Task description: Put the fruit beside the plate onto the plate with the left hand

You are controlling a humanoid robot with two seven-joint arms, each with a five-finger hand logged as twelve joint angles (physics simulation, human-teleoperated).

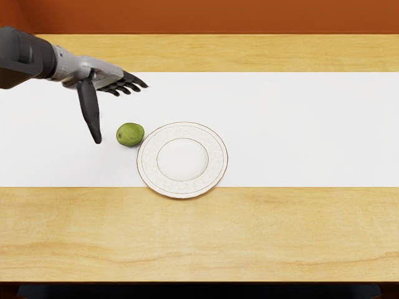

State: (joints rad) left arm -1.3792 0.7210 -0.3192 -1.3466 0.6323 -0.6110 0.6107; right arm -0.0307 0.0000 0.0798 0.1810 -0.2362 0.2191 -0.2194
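Note:
A small green fruit point(130, 134) lies on the white runner just left of a white plate point(215, 177) with a thin gold rim. The plate holds nothing. My left hand point(106, 93) reaches in from the left edge and hovers above and to the left of the fruit. Its fingers are spread, the thumb point(90, 112) hanging down toward the runner, and they hold nothing. The thumb tip ends a short way left of the fruit, apart from it. The right arm is out of view.
A white runner point(299, 124) crosses the wooden table point(199, 237) from side to side. An orange-brown wall stands behind the table's far edge.

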